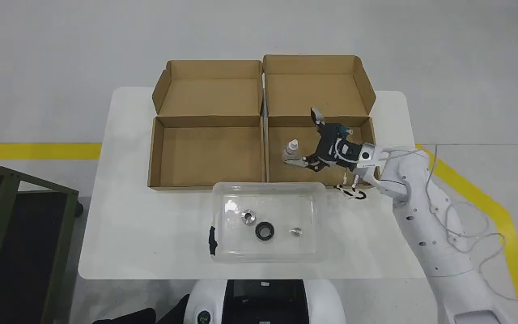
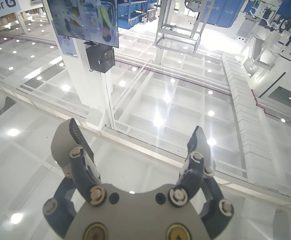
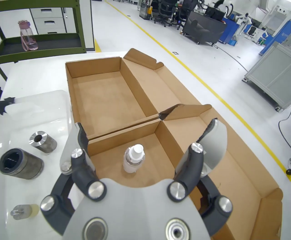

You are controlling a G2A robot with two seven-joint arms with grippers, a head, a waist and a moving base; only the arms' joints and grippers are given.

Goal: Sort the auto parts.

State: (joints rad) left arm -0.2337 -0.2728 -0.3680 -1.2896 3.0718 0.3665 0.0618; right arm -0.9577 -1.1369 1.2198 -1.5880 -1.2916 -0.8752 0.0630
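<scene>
Two open cardboard boxes sit side by side on the worktop [image 1: 121, 227], a left box [image 3: 106, 102] and a right box [image 3: 227, 172]. One white part [image 3: 134, 159] stands in the right box, in the corner nearest the left box and the tray. The one clear tray [image 3: 45, 106] holds three metal parts: a sleeve [image 3: 43, 142], a dark bushing [image 3: 21, 163] and a small plug [image 3: 22, 211]. The right gripper [image 3: 147, 127] hangs over the white part, jaws wide. The left gripper [image 2: 134, 125] is also spread wide, facing a ceiling

Industrial robotics lab, yellow floor line [image 1: 48, 151], office chairs [image 3: 166, 11], aluminium-framed cell [image 3: 269, 70]
</scene>
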